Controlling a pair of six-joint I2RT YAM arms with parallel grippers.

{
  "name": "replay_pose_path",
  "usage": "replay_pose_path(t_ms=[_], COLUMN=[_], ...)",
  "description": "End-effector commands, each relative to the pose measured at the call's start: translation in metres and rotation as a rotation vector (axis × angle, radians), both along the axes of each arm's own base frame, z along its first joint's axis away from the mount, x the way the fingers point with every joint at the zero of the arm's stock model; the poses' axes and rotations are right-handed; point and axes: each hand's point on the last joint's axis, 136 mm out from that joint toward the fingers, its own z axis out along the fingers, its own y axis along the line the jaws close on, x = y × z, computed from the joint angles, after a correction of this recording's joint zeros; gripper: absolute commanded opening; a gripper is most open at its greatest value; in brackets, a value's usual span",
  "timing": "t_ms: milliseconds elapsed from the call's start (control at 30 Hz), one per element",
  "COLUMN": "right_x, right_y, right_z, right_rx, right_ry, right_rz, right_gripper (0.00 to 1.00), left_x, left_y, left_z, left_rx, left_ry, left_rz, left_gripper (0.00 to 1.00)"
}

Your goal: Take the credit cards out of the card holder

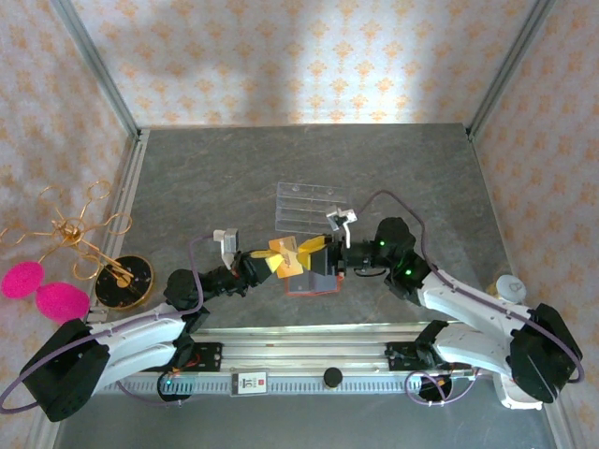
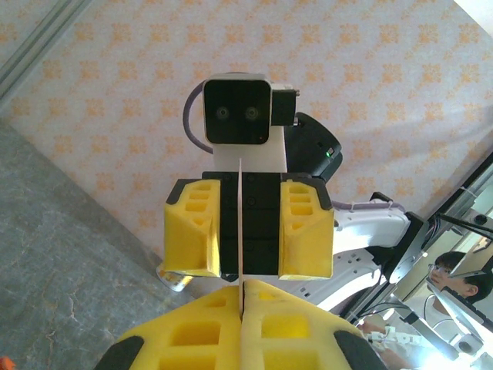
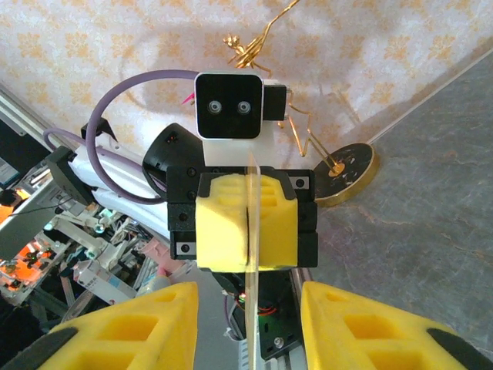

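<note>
Left claw (image 2: 243, 297) pinches a card (image 2: 241, 231) seen edge-on; right claw (image 3: 248, 324) spread; card holder (image 1: 318, 281) half-hidden.

No lettering, brand or number is legible on the bench. A small white label (image 1: 248, 382) on the rail (image 1: 299, 381) at the table's near edge carries a red mark and some dark print, both too small to make out. A row of fine scale ticks runs along the same rail, and any figures beside them are too small to read. The credit card (image 3: 252, 308) stands edge-on to both wrist cameras, so its printed faces cannot be read.
</note>
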Motion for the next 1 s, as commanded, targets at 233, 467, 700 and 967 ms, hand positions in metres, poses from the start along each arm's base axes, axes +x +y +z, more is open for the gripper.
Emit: replay_pose_path(t_ms=[233, 467, 700, 967], right_x=[0.009, 0.063, 0.144, 0.214], right_y=[0.017, 0.017, 0.000, -0.005], right_z=[0.021, -0.005, -0.021, -0.055], right_rx=[0.001, -0.273, -0.574, -0.911], right_ry=[-0.058, -0.145, -0.313, -0.481], right_rz=[0.007, -0.177, -0.396, -0.393], right_gripper=[0.04, 0.00, 0.00, 0.00], left_x=[-0.003, 0.020, 0.034, 0.052], left_y=[0.000, 0.011, 0.034, 0.056], left_z=[0.014, -0.011, -0.022, -0.045], left_rx=[-0.024, 0.043, 0.097, 0.208], left_ry=[-0.040, 0.078, 0.136, 0.244], left_rz=[-0.015, 0.123, 0.289, 0.460], left_gripper=[0.00, 0.55, 0.99, 0.99])
